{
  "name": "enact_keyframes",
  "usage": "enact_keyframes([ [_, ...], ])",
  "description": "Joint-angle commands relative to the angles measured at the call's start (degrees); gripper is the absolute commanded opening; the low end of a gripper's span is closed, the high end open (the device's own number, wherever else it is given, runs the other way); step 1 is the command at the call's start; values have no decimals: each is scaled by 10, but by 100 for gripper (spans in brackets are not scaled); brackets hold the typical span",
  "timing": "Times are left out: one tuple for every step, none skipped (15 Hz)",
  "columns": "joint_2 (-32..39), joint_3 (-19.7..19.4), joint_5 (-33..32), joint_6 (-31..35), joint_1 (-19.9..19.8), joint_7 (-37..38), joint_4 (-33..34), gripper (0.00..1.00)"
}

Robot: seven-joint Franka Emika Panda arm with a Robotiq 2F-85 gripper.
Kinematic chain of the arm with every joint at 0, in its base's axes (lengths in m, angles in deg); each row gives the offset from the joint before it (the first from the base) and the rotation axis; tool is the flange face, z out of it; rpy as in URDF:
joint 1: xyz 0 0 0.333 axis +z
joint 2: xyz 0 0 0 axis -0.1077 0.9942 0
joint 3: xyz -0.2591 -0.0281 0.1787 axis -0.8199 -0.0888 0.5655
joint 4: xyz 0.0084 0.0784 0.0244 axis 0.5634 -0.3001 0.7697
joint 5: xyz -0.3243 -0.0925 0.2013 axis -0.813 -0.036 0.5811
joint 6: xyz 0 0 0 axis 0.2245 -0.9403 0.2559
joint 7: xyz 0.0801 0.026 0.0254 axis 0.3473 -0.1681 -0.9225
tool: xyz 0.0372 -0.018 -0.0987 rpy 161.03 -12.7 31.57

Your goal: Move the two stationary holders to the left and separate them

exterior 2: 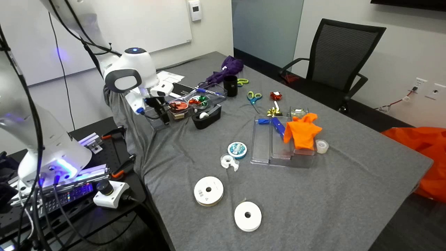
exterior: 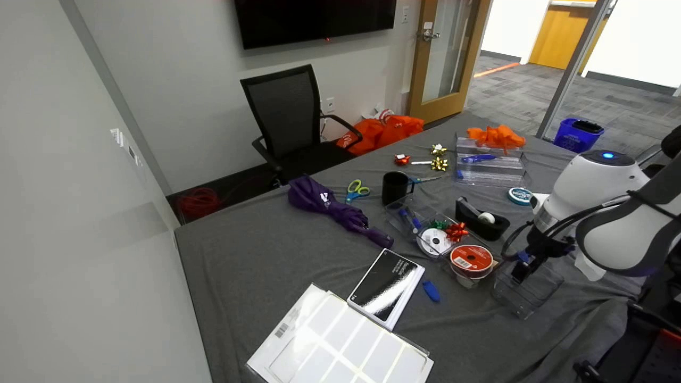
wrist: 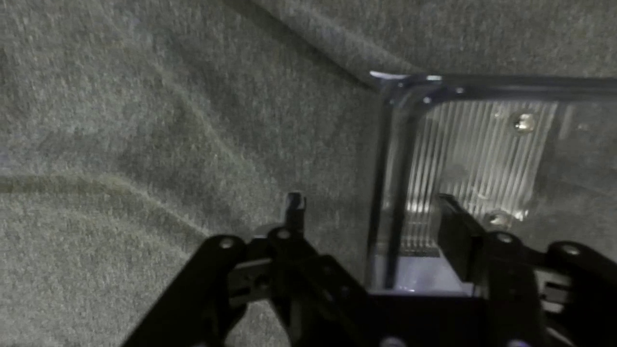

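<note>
clear holder (wrist: pixel 482 159): see-through plastic, likely light and stiff. it may be slippery, and could crack if squeezed hard.
best hold: pinch the thin straight wall (wrist: pixel 391 188), i think, not the round corner (wrist: pixel 407 91).
pincer (wrist: pixel 370 198): spread wide, holding nothing.
wall and fingers (wrist: pixel 295 212): in the wrist view, the wall runs between the two fingers. one finger is outside the holder, one is over its inside, and a gap shows on each side.
place: on the gray tabletop (wrist: pixel 120 130), under the pincer, and near the red ribbon roll (exterior: pixel 471 259) in an exterior view.
second holder: on the table, with orange cloth and blue items in it.
</note>
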Motion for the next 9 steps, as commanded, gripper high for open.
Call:
enact_keyframes([
  [-22, 25, -9, -13, -44, -33, -5, 99],
  [-27, 34, -6, -12, -54, -41, -7, 100],
  [-34, 48, 1, -13, -70, -53, -8, 100],
  [-39, 60, 6, -15, -83, -65, -8, 100],
  [-47, 81, 17, -20, -102, -79, -7, 100],
  [-51, 99, 30, -20, -118, -93, -7, 100],
  [-56, 118, 45, -23, -134, -109, -6, 100],
  [-60, 134, 62, -27, -146, -124, -6, 100],
  [-64, 149, 83, -32, -157, -141, -5, 100],
])
